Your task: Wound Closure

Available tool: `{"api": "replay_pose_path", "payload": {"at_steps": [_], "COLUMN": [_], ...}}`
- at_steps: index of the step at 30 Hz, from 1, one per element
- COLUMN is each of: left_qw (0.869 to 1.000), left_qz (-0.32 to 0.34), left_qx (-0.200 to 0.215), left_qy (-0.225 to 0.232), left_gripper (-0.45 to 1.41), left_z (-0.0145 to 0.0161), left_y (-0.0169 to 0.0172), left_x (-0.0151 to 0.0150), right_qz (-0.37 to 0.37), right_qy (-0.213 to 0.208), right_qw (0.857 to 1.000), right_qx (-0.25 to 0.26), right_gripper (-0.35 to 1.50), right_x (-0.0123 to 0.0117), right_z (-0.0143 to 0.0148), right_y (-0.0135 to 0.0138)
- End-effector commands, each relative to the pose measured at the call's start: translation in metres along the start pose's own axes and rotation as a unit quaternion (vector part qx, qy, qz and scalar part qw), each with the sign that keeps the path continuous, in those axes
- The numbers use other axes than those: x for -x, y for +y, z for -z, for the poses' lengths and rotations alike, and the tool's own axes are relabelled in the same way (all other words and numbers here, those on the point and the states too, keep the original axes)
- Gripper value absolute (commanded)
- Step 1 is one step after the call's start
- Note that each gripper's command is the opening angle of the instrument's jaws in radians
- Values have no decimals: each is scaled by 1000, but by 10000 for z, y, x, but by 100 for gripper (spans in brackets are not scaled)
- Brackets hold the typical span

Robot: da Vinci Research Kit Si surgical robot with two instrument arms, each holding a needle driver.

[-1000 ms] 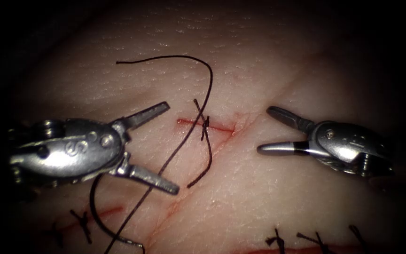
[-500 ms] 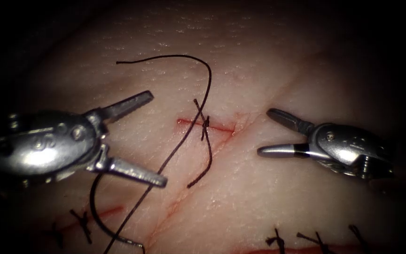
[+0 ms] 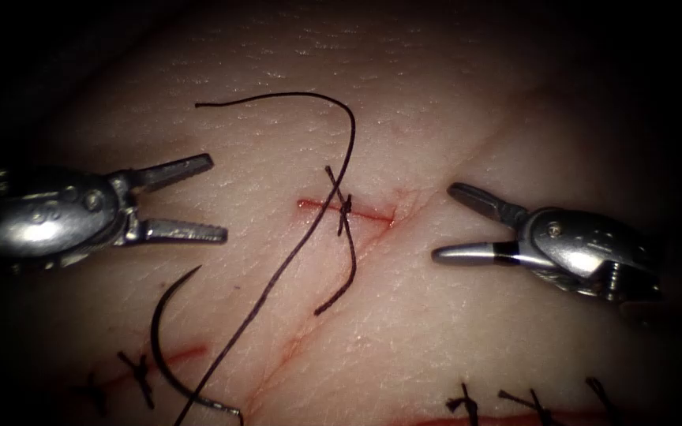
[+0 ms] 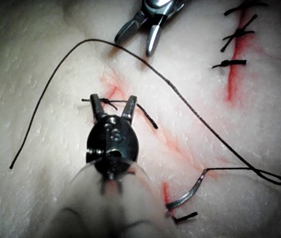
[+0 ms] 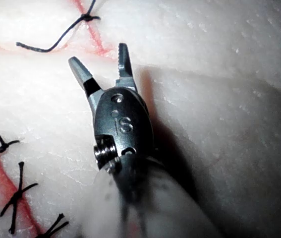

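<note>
The tissue [image 3: 404,331] has a short red cut [image 3: 372,214] with a knotted stitch [image 3: 344,207] across it. My left tool [image 3: 216,197] is to the left of the cut, jaws open and holding nothing. My right tool [image 3: 444,220] is to the right of it, also open with nothing between its jaws. Neither tool holds the curved needle [image 3: 157,339], which lies flat on the tissue below the left tool. Dark thread [image 3: 294,252] runs from it past the knot and loops round to a free end [image 3: 199,104]. The left wrist view shows the left tool [image 4: 113,102], needle [image 4: 190,192] and right tool [image 4: 135,44]. The right tool [image 5: 97,54] stands open near the knot [image 5: 86,18].
A short thread tail [image 3: 341,292] hangs from the knot. Finished stitches [image 3: 140,371] cross a second red cut at the lower left, and others [image 3: 530,404] sit at the lower right. Faint red lines [image 3: 309,335] mark the tissue below the cut.
My left tool has drawn back to the left and its jaws have narrowed, uncovering the needle's upper end. The right tool, needle and thread have stayed put.
</note>
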Motion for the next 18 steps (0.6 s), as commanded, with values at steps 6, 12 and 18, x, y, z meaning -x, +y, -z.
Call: {"api": "replay_pose_path", "payload": {"at_steps": [6, 12, 18], "left_qw": [997, 996, 995], "left_qz": [-25, -20, -1], "left_qx": [14, 18, 27], "left_qy": [-71, -81, -93], "left_gripper": [44, 48, 46], "left_z": [-58, -79, -94], "left_y": [26, 30, 33], "left_x": [33, 40, 43], "right_qz": [-2, 2, 2], "right_qy": [-4, -4, -9], "right_qw": [1000, 1000, 1000], "right_qx": [-4, -4, -5], "right_gripper": [138, 136, 136], "right_x": [4, 1, 0], "right_z": [-5, -5, -7], "right_y": [-10, -14, -18]}}
